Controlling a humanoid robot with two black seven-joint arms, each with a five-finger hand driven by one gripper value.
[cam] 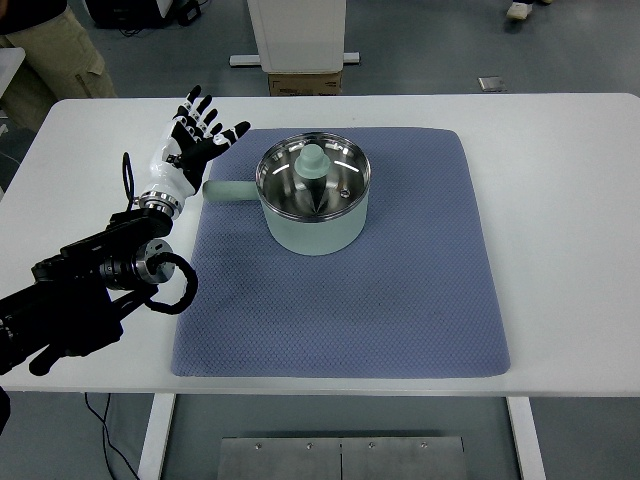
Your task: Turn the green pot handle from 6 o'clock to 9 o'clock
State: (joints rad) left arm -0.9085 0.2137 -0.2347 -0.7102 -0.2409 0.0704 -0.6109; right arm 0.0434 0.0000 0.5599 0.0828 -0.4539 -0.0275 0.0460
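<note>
Pot handle [228, 190] free; left hand [190, 140] fingers [205, 113] spread, empty

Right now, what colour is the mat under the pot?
Blue-grey mat, textured weave; top view.

Left arm [90, 285]: black housings, silver round joint at the forearm, black cable looped off it, a second thin black cable along the wrist. Left hand [188, 140]: white shell back, black palm, black fingers [205, 108] with white segment plates, metal wrist ring.
</note>
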